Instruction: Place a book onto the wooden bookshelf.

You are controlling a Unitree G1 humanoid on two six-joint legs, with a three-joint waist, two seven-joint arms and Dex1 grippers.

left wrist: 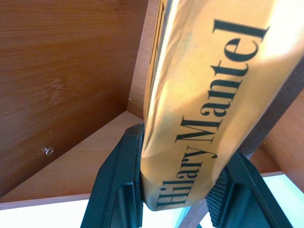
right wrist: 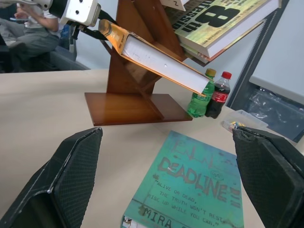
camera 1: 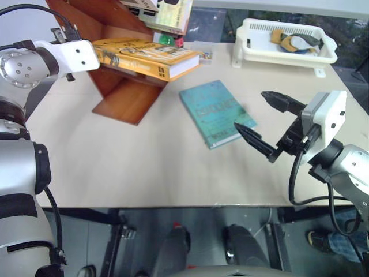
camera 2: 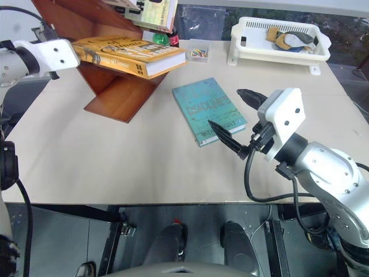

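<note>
Orange-yellow book clamped by left gripper against wooden bookshelf, right gripper spread apart

Wooden bookshelf stands on table at far left, tilted. Book lies in a shelf compartment w/ spine end at left gripper, between its 2 fingers, other end sticking out to the right over table. Another book sits in a compartment above & behind it. "Deadline" book flat on table center, right of shelf. Two bottles stand behind shelf base, small clear box just right of them. Plastic basket at far right of table, w/ items inside. Right gripper hovers above table near "Deadline" book's right edge. Seated person beyond table on shelf side.
</note>
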